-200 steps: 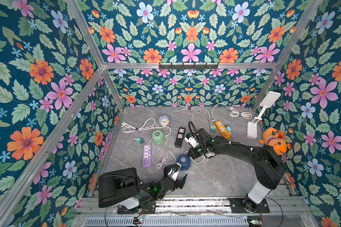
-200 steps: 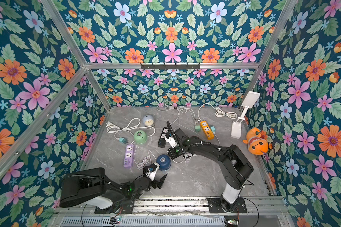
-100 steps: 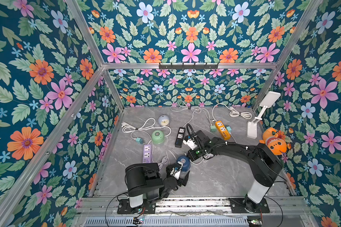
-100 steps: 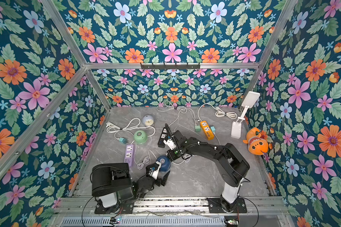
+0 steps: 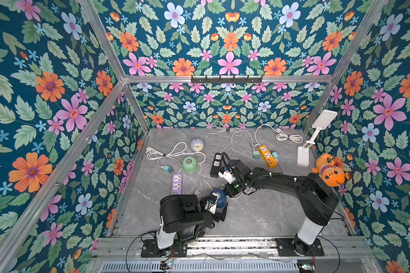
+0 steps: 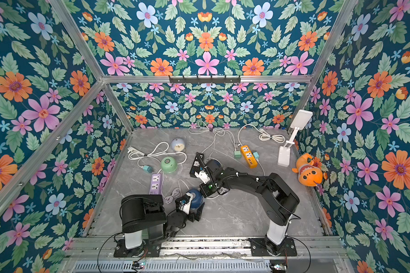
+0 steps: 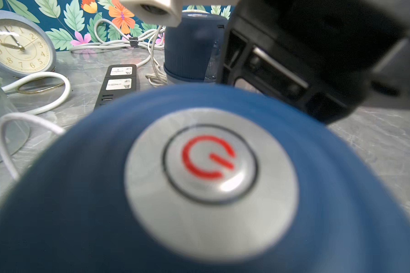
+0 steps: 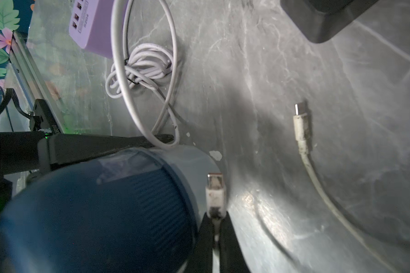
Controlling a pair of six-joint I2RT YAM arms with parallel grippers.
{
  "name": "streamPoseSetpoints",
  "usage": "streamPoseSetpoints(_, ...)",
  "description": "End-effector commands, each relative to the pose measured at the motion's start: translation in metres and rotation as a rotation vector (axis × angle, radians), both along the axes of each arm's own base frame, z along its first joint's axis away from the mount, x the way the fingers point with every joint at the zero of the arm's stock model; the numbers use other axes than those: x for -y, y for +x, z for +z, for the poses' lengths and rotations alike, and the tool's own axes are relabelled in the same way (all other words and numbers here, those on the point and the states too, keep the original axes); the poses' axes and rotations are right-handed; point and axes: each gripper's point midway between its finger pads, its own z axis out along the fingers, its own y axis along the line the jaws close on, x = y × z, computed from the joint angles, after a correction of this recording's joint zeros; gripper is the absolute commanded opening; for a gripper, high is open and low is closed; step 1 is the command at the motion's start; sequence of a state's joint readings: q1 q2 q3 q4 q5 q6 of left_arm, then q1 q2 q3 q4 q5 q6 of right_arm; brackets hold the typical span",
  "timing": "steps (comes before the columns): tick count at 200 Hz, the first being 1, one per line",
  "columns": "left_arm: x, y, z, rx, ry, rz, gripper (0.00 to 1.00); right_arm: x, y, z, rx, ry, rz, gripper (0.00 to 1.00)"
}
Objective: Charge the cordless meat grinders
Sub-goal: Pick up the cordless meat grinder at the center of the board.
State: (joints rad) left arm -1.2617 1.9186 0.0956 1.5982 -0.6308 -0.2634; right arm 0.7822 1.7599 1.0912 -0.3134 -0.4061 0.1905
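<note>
The left gripper [image 5: 217, 204] has swung inward, its fingers [image 8: 104, 146] now flanking the near navy grinder [image 5: 221, 196].

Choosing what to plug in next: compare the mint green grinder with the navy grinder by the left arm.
The mint green grinder is pale, the navy grinder dark blue. The green one stands unattended; the navy one has the open left pincer at it and the right pincer holding a USB plug beside it. Both are domes with a round grey button.

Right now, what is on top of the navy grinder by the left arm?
A round silver button with a red power symbol, clear in the left wrist view. In both top views the left arm overlaps the navy grinder, and the button does not show.
</note>
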Motion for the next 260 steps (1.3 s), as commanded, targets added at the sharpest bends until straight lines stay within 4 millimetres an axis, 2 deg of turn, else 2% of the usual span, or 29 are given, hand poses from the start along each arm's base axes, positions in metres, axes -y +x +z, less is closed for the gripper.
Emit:
streamPoseSetpoints(1,-0.002,0.003,0.001,0.006,-0.006,0.025,1.00,-0.003,-0.004,-0.001,-0.015,0.011,0.010,0.00)
streamPoseSetpoints(54,-0.005,0.008,-0.003,0.002,0.004,0.050,0.97,-0.005,-0.012,-0.001,-0.019,0.014,0.023,0.00)
streamPoseSetpoints(114,-0.003,0.008,-0.006,0.001,0.012,0.041,0.77,0.001,-0.015,0.002,-0.010,0.010,0.020,0.00)
streamPoseSetpoints(160,-0.003,0.006,0.005,0.031,0.007,0.017,0.64,0.012,-0.012,0.012,0.042,-0.019,0.004,0.00)
streamPoseSetpoints(169,-0.002,0.005,0.008,0.036,0.006,0.010,0.62,0.016,-0.012,0.009,0.050,-0.045,0.001,0.00)
streamPoseSetpoints(172,-0.002,0.005,0.009,0.039,0.006,0.010,0.62,0.017,-0.011,0.021,0.075,-0.029,0.000,0.00)
streamPoseSetpoints(204,0.003,0.001,0.024,0.065,-0.011,-0.036,0.59,0.039,-0.006,0.037,0.151,-0.091,-0.016,0.00)
streamPoseSetpoints(223,0.009,-0.001,0.033,0.074,0.003,-0.069,0.58,0.056,-0.003,0.055,0.213,-0.124,-0.030,0.00)
streamPoseSetpoints(248,0.029,-0.003,0.046,0.074,0.073,-0.140,0.57,0.076,-0.004,0.086,0.306,-0.155,-0.031,0.00)
streamPoseSetpoints(260,0.040,-0.005,0.059,0.086,0.102,-0.187,0.57,0.084,-0.006,0.101,0.346,-0.163,-0.025,0.00)
